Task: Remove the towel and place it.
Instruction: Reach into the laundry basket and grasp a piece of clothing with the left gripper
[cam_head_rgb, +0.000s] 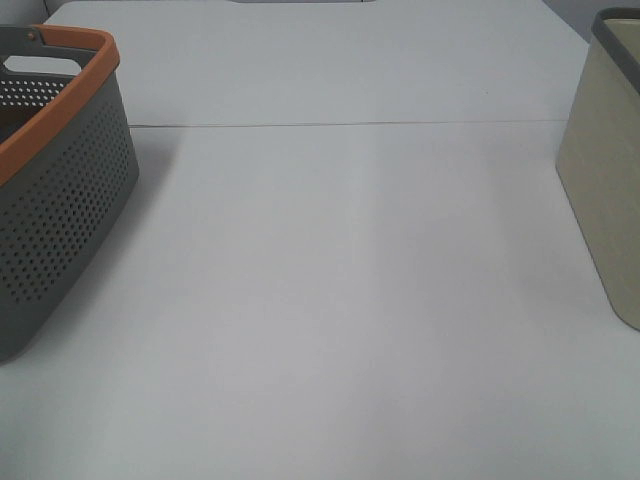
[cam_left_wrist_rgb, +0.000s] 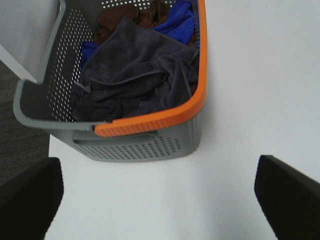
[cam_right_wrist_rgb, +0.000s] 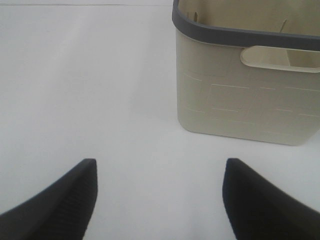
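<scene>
The dark charcoal towel lies crumpled on top inside the grey perforated basket with an orange rim; its stitched hem shows across the middle. Blue cloth and brown cloth lie under and behind it. The basket stands at the left edge of the exterior high view; its contents are hidden there. My left gripper is open and empty over the table, short of the basket. My right gripper is open and empty, short of the beige bin. Neither gripper shows in the exterior high view.
The beige bin with a dark grey rim stands at the right edge of the exterior high view; its inside looks empty in the right wrist view. The white table spreads between basket and bin. The table's edge and dark floor lie beside the basket.
</scene>
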